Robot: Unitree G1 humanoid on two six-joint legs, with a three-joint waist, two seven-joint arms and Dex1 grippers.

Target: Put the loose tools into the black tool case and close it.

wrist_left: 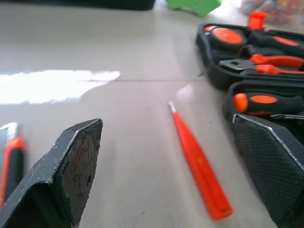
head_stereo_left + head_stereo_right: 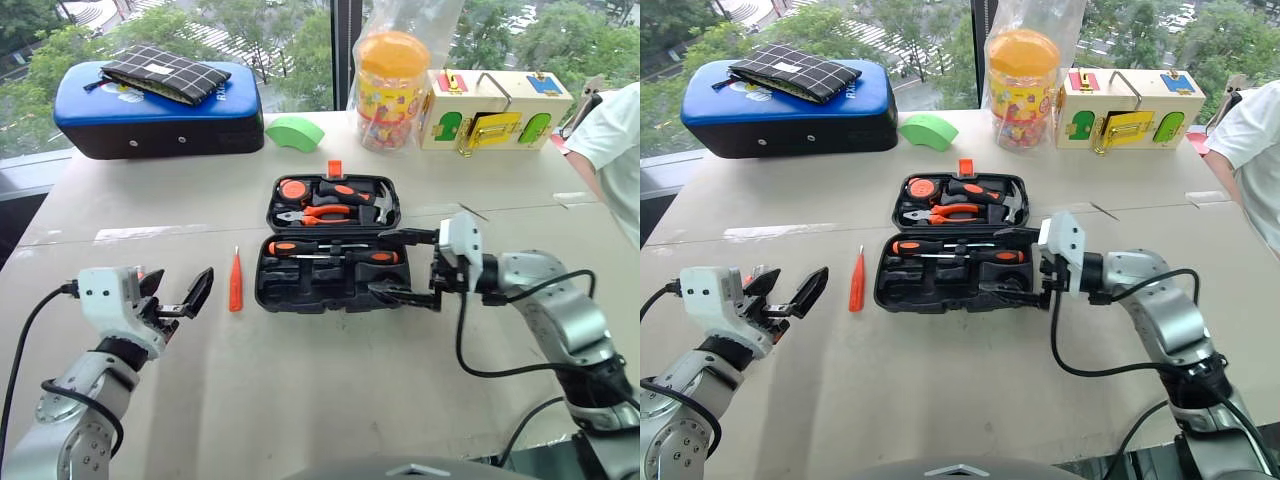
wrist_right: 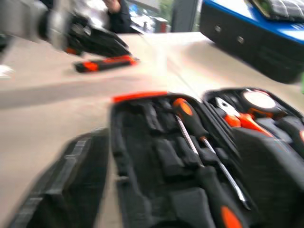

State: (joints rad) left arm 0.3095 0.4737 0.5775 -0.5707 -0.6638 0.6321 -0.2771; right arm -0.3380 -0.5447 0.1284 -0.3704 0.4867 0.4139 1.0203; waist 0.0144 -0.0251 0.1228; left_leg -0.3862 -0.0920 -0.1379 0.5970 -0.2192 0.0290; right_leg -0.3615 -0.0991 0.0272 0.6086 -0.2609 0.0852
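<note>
Table (image 2: 330,400), pale and broad, carries everything. At its far left sits a blue-topped padded case (image 2: 150,125) with a checked pouch (image 2: 165,75) lying on top. Far right stands a wooden box (image 2: 495,110) with coloured locks, and just beside it a yellow-lidded jar (image 2: 392,90) in a clear bag. A person's white sleeve (image 2: 612,135) shows at the right edge.

Mid-table lies the tool case (image 2: 330,245), open flat, its orange clasp tab (image 2: 335,168) on the far side. The far half holds pliers, a small hammer and a round orange-faced tool in their recesses. The near half holds two screwdrivers (image 2: 335,252) with black-and-orange handles, lying side by side across it; other recesses there stand unfilled.

Right gripper (image 2: 405,265) hangs at the near half's right end, pointing left across the case, its fingers (image 2: 400,237) spread wide with nothing between them. Left gripper (image 2: 185,295) hovers over the table at the near left, well apart from the case, jaws wide and holding nothing.

A green foam wedge (image 2: 295,132) rests between the padded case and the jar. A slim orange screwdriver (image 2: 236,282) lies loose on the table, between the left gripper and the case, tip pointing away. An orange-black cutter (image 1: 10,161) lies on the table close beside the left gripper.
</note>
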